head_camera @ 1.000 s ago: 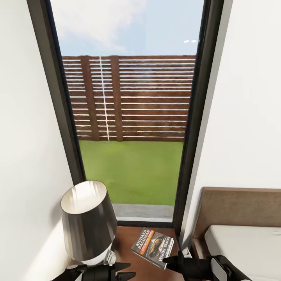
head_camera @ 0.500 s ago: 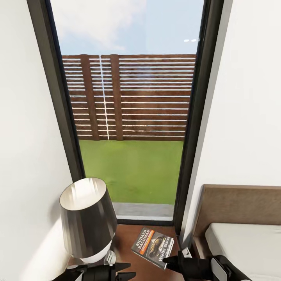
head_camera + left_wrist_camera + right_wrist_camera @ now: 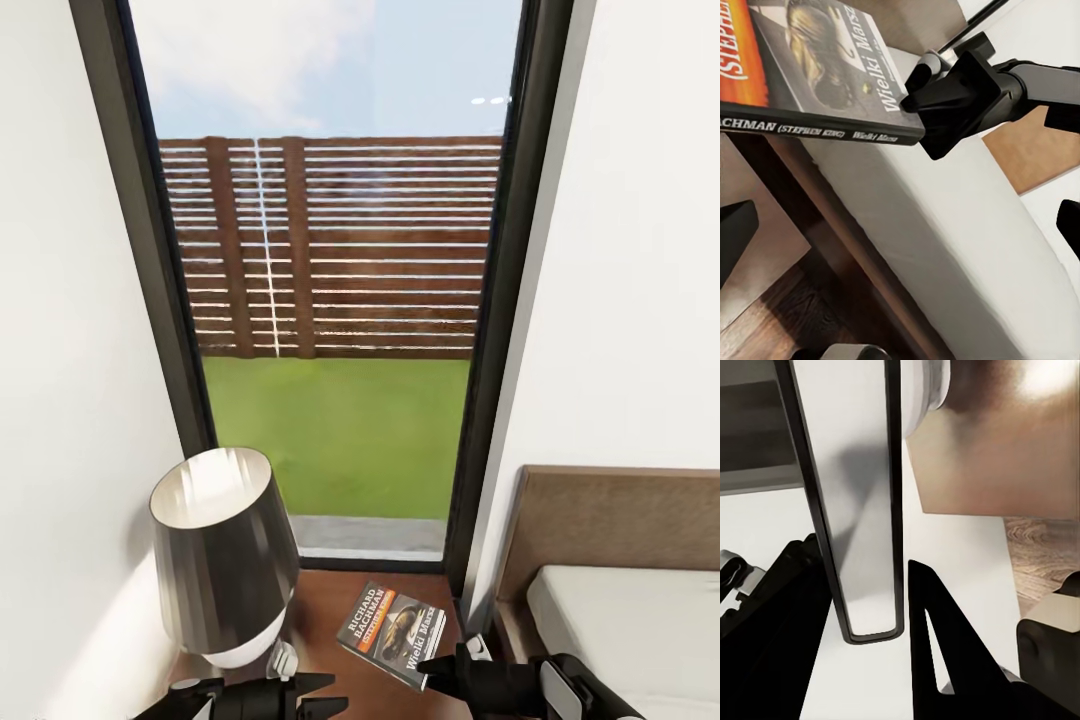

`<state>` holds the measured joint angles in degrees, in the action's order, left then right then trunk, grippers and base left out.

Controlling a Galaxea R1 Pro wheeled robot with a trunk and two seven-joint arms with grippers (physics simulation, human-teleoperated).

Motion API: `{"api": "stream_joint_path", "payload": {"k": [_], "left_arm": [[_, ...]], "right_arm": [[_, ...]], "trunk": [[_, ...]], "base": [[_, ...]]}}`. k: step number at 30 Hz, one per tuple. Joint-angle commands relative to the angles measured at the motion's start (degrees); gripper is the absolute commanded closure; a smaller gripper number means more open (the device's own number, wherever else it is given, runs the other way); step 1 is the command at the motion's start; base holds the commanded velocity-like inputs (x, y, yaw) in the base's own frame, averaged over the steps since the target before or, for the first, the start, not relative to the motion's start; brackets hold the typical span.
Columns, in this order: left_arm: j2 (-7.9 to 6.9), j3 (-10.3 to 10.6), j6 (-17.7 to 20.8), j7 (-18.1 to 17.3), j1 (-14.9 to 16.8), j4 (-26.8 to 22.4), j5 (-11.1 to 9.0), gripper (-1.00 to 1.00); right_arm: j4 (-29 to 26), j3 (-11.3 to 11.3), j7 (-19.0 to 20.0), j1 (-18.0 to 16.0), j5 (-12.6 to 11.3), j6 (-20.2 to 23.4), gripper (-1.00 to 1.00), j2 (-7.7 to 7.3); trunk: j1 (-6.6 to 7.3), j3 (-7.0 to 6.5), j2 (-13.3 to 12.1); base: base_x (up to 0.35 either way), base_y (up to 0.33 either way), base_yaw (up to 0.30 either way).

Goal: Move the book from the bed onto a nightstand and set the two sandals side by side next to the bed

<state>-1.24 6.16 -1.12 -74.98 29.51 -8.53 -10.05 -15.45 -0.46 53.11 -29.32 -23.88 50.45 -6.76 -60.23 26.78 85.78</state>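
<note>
- Book (image 3: 391,634) hangs over the nightstand (image 3: 330,610), at four o'clock from the lamp (image 3: 224,556), its corner pinched in the right gripper (image 3: 432,674).
- Body has lowered since a second ago, book and arms with it.
- Left gripper (image 3: 310,694) fingers stand apart, empty.
- Bed (image 3: 630,620) lies at three o'clock.

the book (image 3: 392,634) has a dark grey cover with white lettering, an orange band and a pale picture; in the left wrist view its spine (image 3: 817,129) is dark with white letters. the nightstand (image 3: 330,610) is glossy reddish-brown wood. at 9 o'clock of the book, the lamp (image 3: 225,555) has a dark shade with a pale silvery inside. at 3 o'clock, the bed (image 3: 630,620) shows an off-white mattress and brown headboard. both grippers, left (image 3: 300,690) and right (image 3: 445,672), are black. the fence (image 3: 330,245) is brown slats, the grass (image 3: 335,435) green, the walls (image 3: 630,300) white.
</note>
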Motion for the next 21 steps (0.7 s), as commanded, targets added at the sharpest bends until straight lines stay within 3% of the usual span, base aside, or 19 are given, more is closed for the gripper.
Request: {"api": "stream_joint_path", "payload": {"k": [1, 9, 12, 17, 21], "left_arm": [[-0.02, 0.5, -0.1, -0.1, 0.1, 0.0, -0.5, -1.00], [0.17, 0.3, 0.1, -0.8, 0.1, -0.5, -0.6, -1.00], [0.11, 0.2, 0.9, -0.9, 0.1, -3.4, -0.6, -1.00], [-0.07, 0.2, 10.9, -0.9, 0.1, -14.9, -0.6, -1.00], [-0.16, 0.2, 12.5, -0.9, 0.1, -17.1, -0.6, -1.00]], "right_arm": [[0.0, -0.1, 0.2, 0.0, 0.0, 0.3, 1.00, -0.01], [0.0, -0.1, 0.2, 0.0, 0.0, 0.3, 1.00, -0.01], [0.0, -0.1, 0.2, 0.0, 0.0, 0.3, 1.00, -0.01], [0.0, -0.1, 0.1, 0.0, 0.0, 0.3, 1.00, 0.01], [0.0, -0.1, 0.1, 0.0, 0.0, 0.3, 1.00, 0.01]], "trunk": [[-0.22, 0.25, 0.5], [-1.98, 1.68, 3.7], [-2.64, 2.22, 4.9], [-3.74, 3.12, 6.9], [-4.62, 3.84, 8.5]], "base": [[0.000, 0.000, 0.000], [0.000, 0.000, 0.000], [0.000, 0.000, 0.000], [0.000, 0.000, 0.000], [0.000, 0.000, 0.000]]}}
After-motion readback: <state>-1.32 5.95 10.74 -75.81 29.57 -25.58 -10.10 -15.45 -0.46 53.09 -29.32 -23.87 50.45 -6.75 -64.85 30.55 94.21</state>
